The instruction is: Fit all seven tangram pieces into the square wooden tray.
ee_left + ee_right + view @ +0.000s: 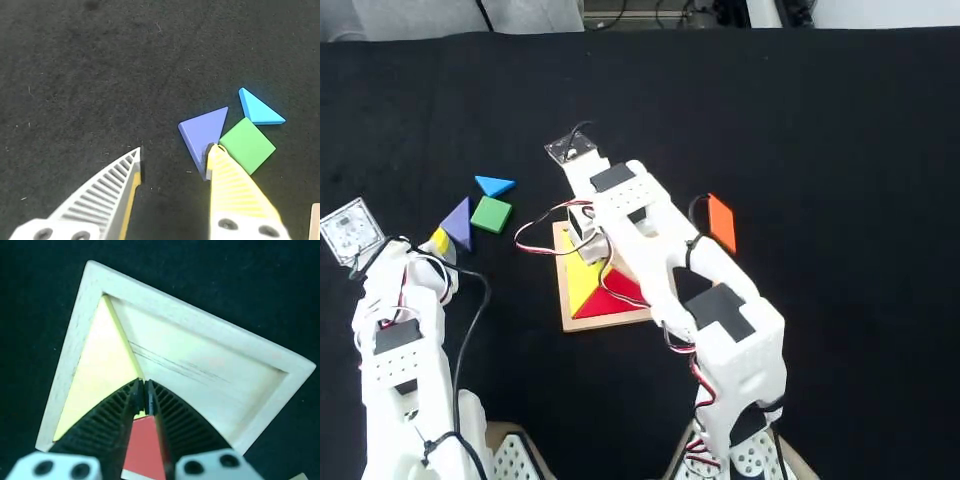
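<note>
1. The wooden tray (566, 310) lies on the black table (820, 150), under the right arm.
2. A yellow triangle (102, 365) sits in the tray along its 9 o'clock side. A red triangle (618, 296) sits along its 6 o'clock side, touching the yellow one.
3. The right gripper (143, 388) hangs over the tray where those two pieces meet. Its fingers are pressed together with nothing between them.
4. An orange parallelogram (721, 222) lies on the table at 2 o'clock from the tray.
5. At 10 o'clock from the tray sits a green square (247, 145), with a blue triangle (257, 111) at its 12 o'clock and a purple triangle (204, 132) at its 9 o'clock.
6. The left gripper (175, 155) is about half open and holds nothing. Its yellow finger (227, 185) has its tip at the purple triangle's edge.
</note>
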### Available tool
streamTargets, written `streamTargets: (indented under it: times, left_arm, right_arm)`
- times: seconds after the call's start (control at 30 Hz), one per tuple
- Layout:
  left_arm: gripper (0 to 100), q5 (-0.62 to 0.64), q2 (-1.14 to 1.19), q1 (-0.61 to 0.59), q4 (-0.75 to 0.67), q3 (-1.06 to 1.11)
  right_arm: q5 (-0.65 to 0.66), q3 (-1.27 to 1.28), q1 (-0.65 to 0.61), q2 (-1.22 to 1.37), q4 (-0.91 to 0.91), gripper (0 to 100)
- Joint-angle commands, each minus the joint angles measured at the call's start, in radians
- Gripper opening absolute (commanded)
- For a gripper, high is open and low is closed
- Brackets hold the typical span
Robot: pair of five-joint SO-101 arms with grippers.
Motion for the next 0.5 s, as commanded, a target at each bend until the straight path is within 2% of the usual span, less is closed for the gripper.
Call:
streamTargets:
  times: [0.0,0.17,0.47]
  left_arm:
    - [22,-0.003,-0.008,0.015,-0.008,-0.007]
    - [22,-0.003,-0.008,0.015,-0.008,-0.007]
    - [22,-0.003,-0.008,0.015,-0.008,-0.007]
  right_arm:
    - [0.012,-0.030,0.069,-0.059,0.015,1.4]
    - [0.012,-0.027,0.115,-0.081,-0.032,1.4]
    - [0.104,-0.065,0.005,0.033,-0.028,1.4]
